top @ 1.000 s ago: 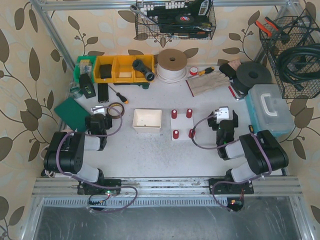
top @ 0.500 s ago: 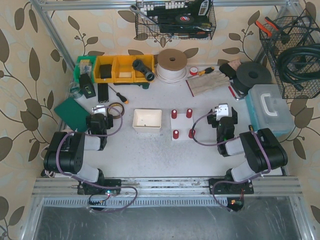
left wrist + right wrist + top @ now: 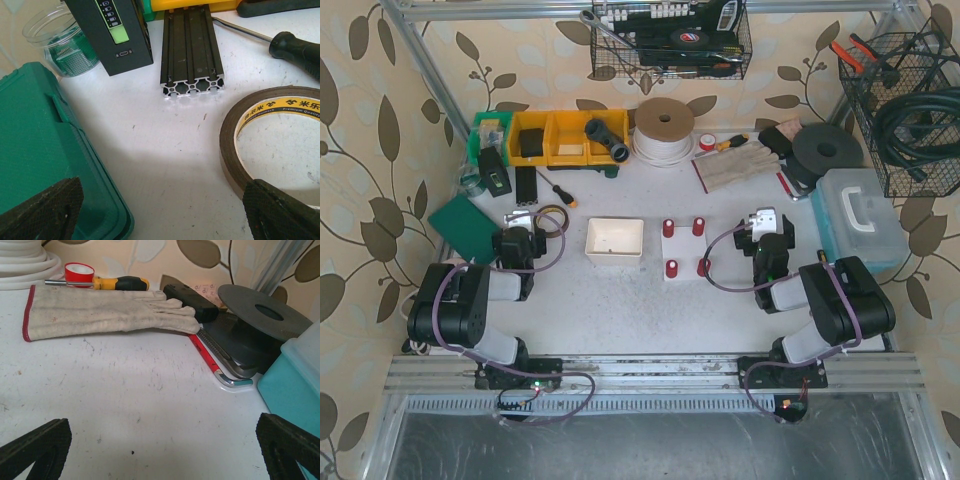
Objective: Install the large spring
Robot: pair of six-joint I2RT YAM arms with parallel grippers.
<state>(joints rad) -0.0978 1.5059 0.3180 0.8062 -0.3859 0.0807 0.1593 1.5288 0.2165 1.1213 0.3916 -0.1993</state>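
Left gripper [image 3: 160, 212]: jaws apart, nothing between them, only bare white table [image 3: 165, 150] below. Its left finger pad [image 3: 42, 210] sat over the edge of a green case [image 3: 40, 135]. The right pad [image 3: 282, 215] was over the near rim of a brown tape roll [image 3: 240, 150]. Straight ahead of this gripper lay a black aluminium extrusion [image 3: 191, 50], its cut end facing the jaws. A black device with a green label [image 3: 112, 35] stood just left of the extrusion, and a clear jar [image 3: 52, 42] further left. A black-handled screwdriver [image 3: 295, 50] lay ahead to the right.

Right gripper [image 3: 162, 450]: jaws wide apart too, holding nothing, table under them. Ahead of it a work glove [image 3: 105, 312] lay flat. Beyond the glove were a yellow-and-black screwdriver [image 3: 117, 284] and a red tape roll [image 3: 79, 272]. Ahead to the right was a black disc [image 3: 262, 312], with a red-handled tool [image 3: 207, 357] poking out from under it. A teal box [image 3: 295, 385] sat close on the gripper's right side.

From above, a white tray [image 3: 615, 259] lay between the two grippers, nearer the left one. A plate with four red posts [image 3: 683, 248] sat just left of the right gripper, not touching it. The large spring could not be located in any view, and the tray contents were too small to read.
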